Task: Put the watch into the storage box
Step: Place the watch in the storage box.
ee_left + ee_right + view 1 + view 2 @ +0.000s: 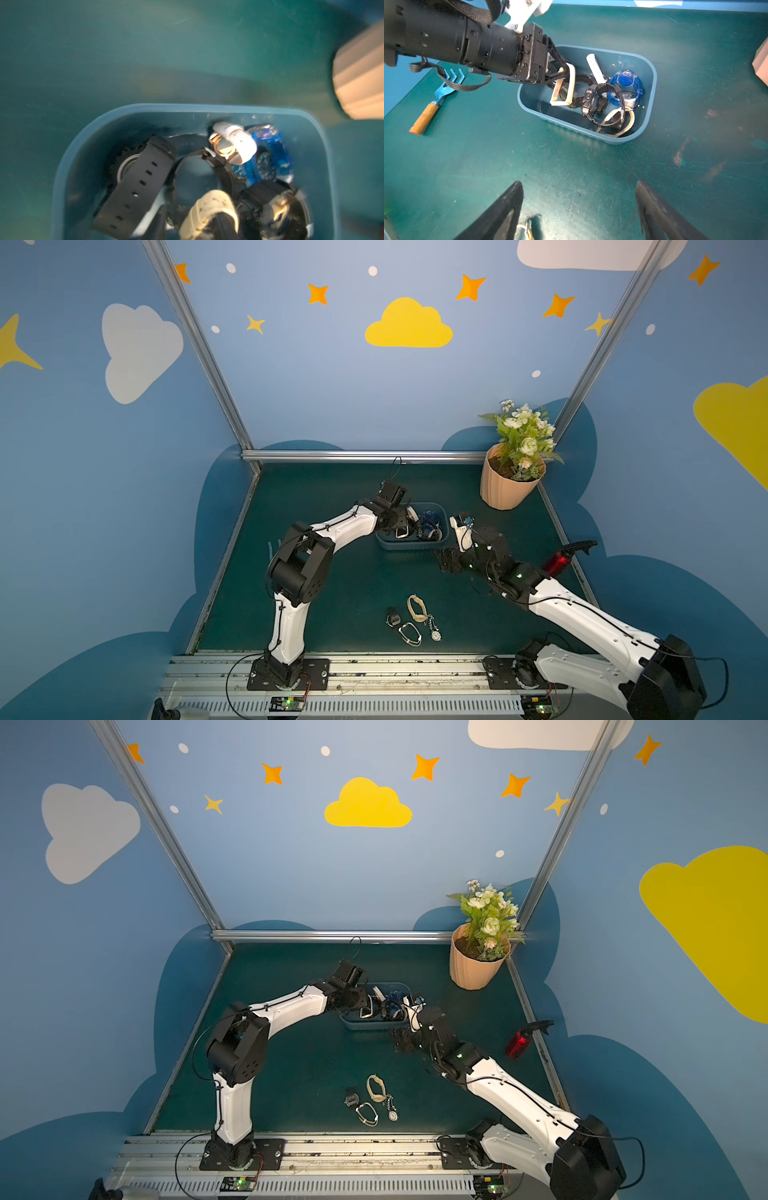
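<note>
Where the left gripper (561,71) reaches into a shallow blue-grey plastic storage box (612,51) with rounded corners, a cream-strapped watch (566,87) with a dark round face hangs at its fingertips. The watch is inside the box's rim, at the end nearest that arm. The jaws stand partly apart, and the strap loops over one finger (558,56).

Piled beside it in the box are a chunky black plastic watch (593,104), a translucent blue watch (626,83), a white-strapped watch (595,66) and a second cream-strapped one (623,124).

The box sits near the middle of a dark green table mat (332,605). The right gripper (578,182) hovers over bare mat just beside the box, jaws spread wide and holding nothing.

Nearer the robot's base, a small black watch (392,619), two light-strapped ones and a silver pocket watch on a chain (434,635) lie close together. A peach ribbed pot of white artificial flowers (507,485) stands in the far right corner. A blue hand rake with a wooden handle (436,99) lies on the mat's left side.
</note>
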Controlling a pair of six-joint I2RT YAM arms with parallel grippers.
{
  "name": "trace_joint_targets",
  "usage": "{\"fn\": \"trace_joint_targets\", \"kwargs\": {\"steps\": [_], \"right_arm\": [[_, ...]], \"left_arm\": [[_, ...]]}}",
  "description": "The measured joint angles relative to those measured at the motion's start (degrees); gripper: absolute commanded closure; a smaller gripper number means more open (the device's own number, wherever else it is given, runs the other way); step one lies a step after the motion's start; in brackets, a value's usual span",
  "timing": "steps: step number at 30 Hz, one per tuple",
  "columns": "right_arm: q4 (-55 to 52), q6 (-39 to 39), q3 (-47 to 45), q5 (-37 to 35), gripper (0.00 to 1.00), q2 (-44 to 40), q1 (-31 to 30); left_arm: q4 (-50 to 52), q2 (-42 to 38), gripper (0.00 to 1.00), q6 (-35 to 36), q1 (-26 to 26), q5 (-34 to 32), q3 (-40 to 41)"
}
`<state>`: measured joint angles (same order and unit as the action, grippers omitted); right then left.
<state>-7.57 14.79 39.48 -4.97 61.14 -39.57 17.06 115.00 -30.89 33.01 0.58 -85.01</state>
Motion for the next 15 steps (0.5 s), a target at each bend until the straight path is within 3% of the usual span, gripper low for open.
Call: {"fn": "trace_joint_targets", "kwargs": {"steps": [3,7,15], "right_arm": [[0.0,0.04,0.0,0.0,0.14,0.0,0.0],[0.02,0.57,0.0,0.04,0.14,0.0,0.0],[0.04,1.53,0.0,0.09,0.14,0.59,0.0]], "left_arm": [[-1.01,-2.73,0.17,-1.01,0.0,0.59,2.47],[-2.43,-9.46,0.01,-2.32,-0.09,1.79,6.1],[-11.26,-29.09,0.0,-4.02,-0.11,4.37,18.14]]}}
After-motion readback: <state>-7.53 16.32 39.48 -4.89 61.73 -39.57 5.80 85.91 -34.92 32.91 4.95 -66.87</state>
